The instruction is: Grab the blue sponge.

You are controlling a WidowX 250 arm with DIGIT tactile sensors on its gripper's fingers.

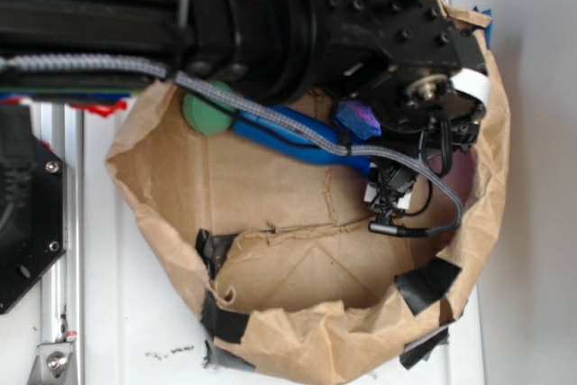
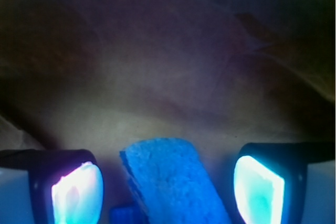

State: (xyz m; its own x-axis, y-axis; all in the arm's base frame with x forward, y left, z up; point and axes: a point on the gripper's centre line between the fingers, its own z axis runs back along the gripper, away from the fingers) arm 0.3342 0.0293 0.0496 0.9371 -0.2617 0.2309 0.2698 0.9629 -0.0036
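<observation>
- Two views show this moment; the exterior one looks down on a crumpled brown paper bag (image 1: 297, 331) opened into a bowl on a white table (image 1: 527, 132), with black tape patches (image 1: 424, 284) on its rim from 4 to 8 o'clock.
- From 9 o'clock the black robot arm (image 1: 180, 24) reaches across the top of the picture, its wrist over the bag's rim at about 1 o'clock.
- Under the arm lies a smooth blue bottle-shaped pin (image 1: 297, 137), running from about 11 o'clock to about 1 o'clock, and a green ball (image 1: 206, 113) touches its end at about 10 o'clock.
- One small dark-blue corner (image 1: 359, 119) shows beside the wrist at about 1 o'clock; it is the sponge.
- From this view the gripper cannot be made out at the wrist, so its opening cannot be read.
- Turning to the wrist view, the gripper (image 2: 168, 190) stands wide open, its two glowing fingertips (image 2: 76, 192) at 7 and 5 o'clock, holding nothing.
- Between them at 6 o'clock lies the blue sponge (image 2: 170, 179), a rough-faced block slanting towards 5 o'clock, with clear gaps to both fingertips.
- Beyond it, brown paper of the bag fills the picture in shadow.
</observation>
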